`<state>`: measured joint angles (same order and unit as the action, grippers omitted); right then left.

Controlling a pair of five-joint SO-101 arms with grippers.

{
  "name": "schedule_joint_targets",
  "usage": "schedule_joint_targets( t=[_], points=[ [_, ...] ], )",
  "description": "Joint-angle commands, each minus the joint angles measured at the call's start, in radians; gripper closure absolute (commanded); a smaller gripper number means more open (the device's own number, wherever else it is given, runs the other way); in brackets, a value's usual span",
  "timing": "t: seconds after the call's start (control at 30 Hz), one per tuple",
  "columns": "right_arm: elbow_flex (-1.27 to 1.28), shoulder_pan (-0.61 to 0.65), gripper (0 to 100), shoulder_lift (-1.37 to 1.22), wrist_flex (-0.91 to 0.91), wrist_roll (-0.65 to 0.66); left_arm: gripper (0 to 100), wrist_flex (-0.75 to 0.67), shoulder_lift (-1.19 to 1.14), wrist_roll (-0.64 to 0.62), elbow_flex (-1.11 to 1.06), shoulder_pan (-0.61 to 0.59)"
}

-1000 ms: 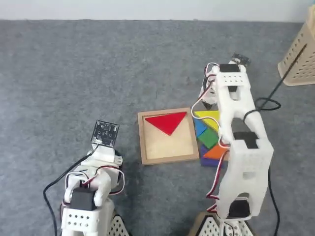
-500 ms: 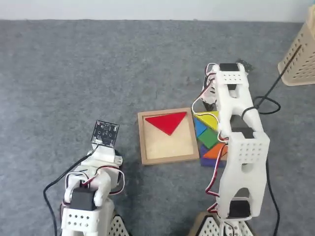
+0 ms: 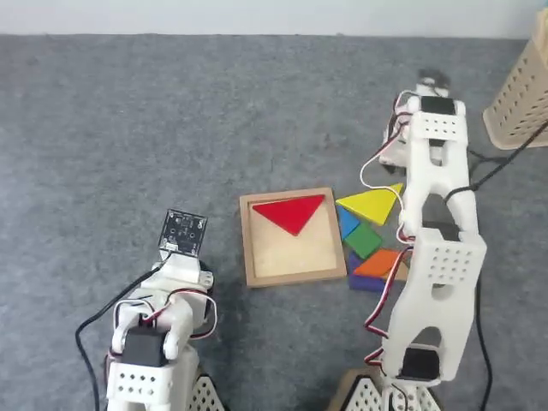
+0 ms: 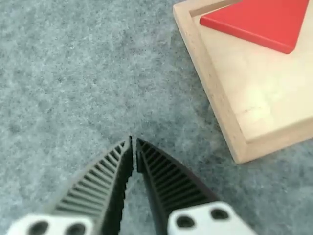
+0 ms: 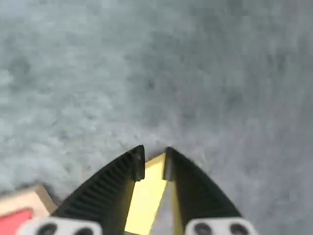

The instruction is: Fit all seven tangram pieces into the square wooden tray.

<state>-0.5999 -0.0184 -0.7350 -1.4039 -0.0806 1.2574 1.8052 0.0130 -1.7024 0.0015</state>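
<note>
Pickup of the yellow triangle (image 3: pixel 370 206) is in hand: the right claw (image 5: pixel 154 156) is slightly open near it, just beside the tray (image 3: pixel 294 276), which holds the red triangle (image 3: pixel 291 211). Near the tray the left claw (image 4: pixel 133 144) sits closed. Next the piece needs gripping and lifting over the tray's bare wood.

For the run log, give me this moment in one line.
right gripper: slightly open, empty, near yellow triangle | left gripper: shut, beside tray | red triangle: in tray

White arms (image 3: pixel 438 274), red-and-white cables (image 3: pixel 365 171), black ribbed fingers (image 4: pixel 105 183)
</note>
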Motion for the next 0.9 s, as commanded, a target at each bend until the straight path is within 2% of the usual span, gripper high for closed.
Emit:
schedule_joint_targets(
  t=[0.0, 0.17, 0.3, 0.6, 0.87],
  points=[
    [-0.100, -0.012, 98.1, 0.015, -0.035, 0.084, 99, 0.006, 0.020, -0.006, 0.018, -0.006],
    [-0.215, 0.058, 88.2, 0.021, -0.265, -0.009, 99, 0.006, 0.020, -0.006, 0.018, -0.006],
    [-0.218, 0.120, 82.1, 0.021, -0.348, -0.123, 99, 0.006, 0.020, -0.006, 0.018, -0.006],
    [-0.103, 0.128, 74.9, 0.018, -0.346, -0.354, 99, 0.006, 0.020, -0.006, 0.018, -0.006],
    [-0.077, 0.168, 74.6, -0.025, -0.318, -0.546, 99, 0.006, 0.020, -0.006, 0.018, -0.006]
  ],
)
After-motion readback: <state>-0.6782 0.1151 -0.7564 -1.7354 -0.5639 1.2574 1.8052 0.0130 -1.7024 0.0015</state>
